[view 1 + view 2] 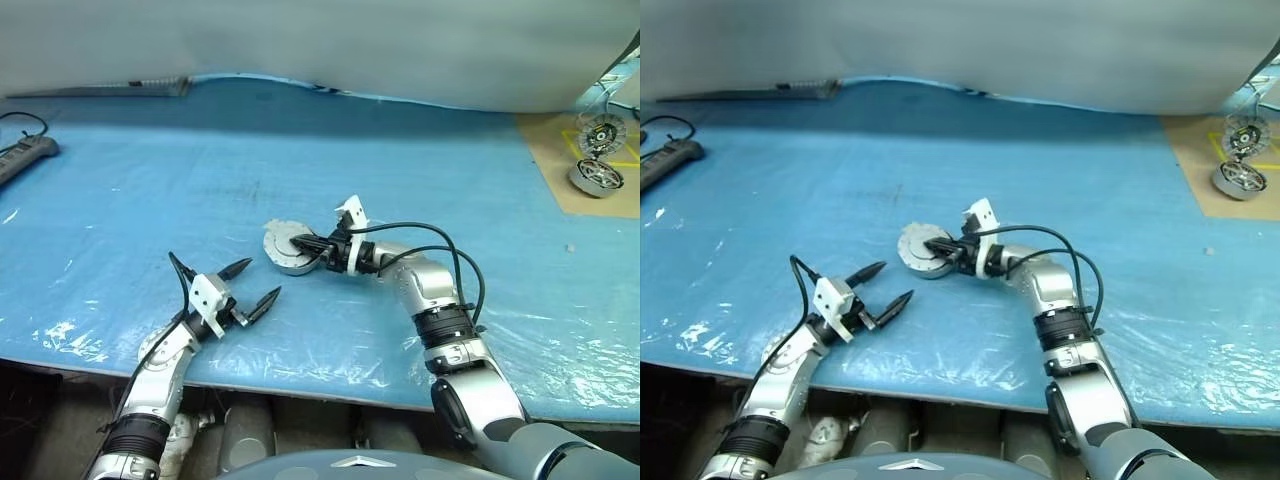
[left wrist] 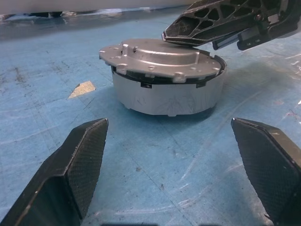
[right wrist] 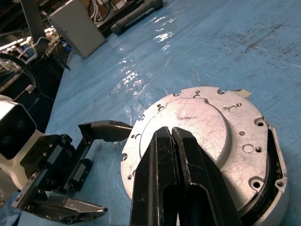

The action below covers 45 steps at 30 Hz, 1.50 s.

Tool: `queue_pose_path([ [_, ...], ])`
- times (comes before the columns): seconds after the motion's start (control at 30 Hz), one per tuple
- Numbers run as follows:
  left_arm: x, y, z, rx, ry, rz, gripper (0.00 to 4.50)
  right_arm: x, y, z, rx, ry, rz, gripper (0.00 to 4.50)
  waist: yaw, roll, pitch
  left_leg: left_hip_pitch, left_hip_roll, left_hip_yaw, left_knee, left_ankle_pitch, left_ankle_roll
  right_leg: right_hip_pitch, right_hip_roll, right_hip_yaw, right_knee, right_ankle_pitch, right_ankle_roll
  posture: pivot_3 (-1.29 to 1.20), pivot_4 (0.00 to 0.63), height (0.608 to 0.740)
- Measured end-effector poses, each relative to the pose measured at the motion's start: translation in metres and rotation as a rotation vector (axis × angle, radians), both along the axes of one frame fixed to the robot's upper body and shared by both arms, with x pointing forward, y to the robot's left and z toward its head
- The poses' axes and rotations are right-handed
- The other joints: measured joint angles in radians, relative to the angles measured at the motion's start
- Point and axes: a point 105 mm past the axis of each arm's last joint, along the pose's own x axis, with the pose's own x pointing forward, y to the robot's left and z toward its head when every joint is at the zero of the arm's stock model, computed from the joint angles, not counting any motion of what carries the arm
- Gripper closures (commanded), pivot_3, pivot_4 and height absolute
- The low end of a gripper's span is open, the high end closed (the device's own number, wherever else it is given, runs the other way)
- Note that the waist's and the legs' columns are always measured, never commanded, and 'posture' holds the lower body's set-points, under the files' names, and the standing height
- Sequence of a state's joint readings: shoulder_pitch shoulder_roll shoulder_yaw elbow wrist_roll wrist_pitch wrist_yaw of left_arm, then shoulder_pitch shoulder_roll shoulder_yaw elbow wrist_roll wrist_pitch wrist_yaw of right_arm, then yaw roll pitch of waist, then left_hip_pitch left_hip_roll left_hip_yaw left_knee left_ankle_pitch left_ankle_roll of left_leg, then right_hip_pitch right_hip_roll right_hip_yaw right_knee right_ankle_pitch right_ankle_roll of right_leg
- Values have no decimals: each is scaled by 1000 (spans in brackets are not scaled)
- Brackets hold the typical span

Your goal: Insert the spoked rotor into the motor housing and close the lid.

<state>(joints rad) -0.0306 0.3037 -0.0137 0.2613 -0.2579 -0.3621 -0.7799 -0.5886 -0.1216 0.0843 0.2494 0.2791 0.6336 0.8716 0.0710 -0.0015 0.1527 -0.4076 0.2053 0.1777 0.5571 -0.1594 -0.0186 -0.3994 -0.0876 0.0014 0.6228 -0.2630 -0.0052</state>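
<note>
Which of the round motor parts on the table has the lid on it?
The motor housing mid-table, under the shut right gripper. Its lid sits askew on top; the two wheel-like parts on the brown sheet lie uncovered.

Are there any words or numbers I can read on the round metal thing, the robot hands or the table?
No readable text anywhere in these pictures.
The lid shows scratches and screw holes, no letters.
The motor housing wall has faint scratches, no words.
The left hand and right hand carry no labels.
The grey box at the table edge shows no readable marking.
</note>
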Motion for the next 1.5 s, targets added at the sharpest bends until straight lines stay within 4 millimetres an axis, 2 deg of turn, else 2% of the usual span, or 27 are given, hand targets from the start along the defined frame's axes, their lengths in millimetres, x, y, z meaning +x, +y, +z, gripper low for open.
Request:
queue_pose_path([
  [0.13,2,0,0,0,10,4,0,4,-11,26,-74,-120,-69,4481,0,0,0,0,0,0,-1,0,0,0,0,0,0,1,1,0,150,740],
  [0.23,2,0,0,0,12,4,0,11,-22,29,-146,-157,-159,3958,-1,0,0,1,0,0,-1,0,-1,0,0,0,0,1,2,0,150,740],
  [0.37,6,1,0,1,7,-4,0,7,-22,29,-180,-189,-188,2638,0,0,0,1,0,-1,-1,0,-1,0,0,0,0,1,2,0,150,740],
  [0.53,8,1,0,2,1,-10,0,1,-13,15,-227,-182,-193,860,-1,0,0,2,-1,-1,-1,0,-1,1,0,1,0,1,3,0,150,740],
  [0.6,8,2,0,1,1,-10,0,-1,-5,17,-222,-189,-192,188,-1,0,0,2,-1,-1,-1,0,-1,1,0,1,0,1,3,0,150,740],
  [0.63,8,2,0,1,1,-11,0,-2,-1,19,-215,-195,-190,43,-1,0,0,2,0,-1,-1,0,-1,1,0,1,0,1,3,0,150,740],
  [0.83,7,2,0,2,1,-15,0,-8,23,20,-215,-230,-155,43,-2,0,0,2,-1,-1,-1,0,-1,1,0,1,0,1,3,0,150,740],
  [1.03,7,2,0,5,1,-16,0,-11,37,12,-242,-272,-120,43,-2,0,0,2,-1,-1,-1,0,-1,1,0,1,0,2,3,0,150,740],
  [1.37,8,2,0,9,1,-10,0,-6,34,-5,-296,-305,-122,43,-2,0,0,2,-1,-2,0,0,-1,2,0,1,1,2,4,0,150,740],
  [1.5,8,2,-1,12,-6,-11,0,-4,32,-4,-266,-282,-137,43,-2,0,0,3,-1,-2,0,0,-1,3,0,1,1,2,4,0,150,740],
])
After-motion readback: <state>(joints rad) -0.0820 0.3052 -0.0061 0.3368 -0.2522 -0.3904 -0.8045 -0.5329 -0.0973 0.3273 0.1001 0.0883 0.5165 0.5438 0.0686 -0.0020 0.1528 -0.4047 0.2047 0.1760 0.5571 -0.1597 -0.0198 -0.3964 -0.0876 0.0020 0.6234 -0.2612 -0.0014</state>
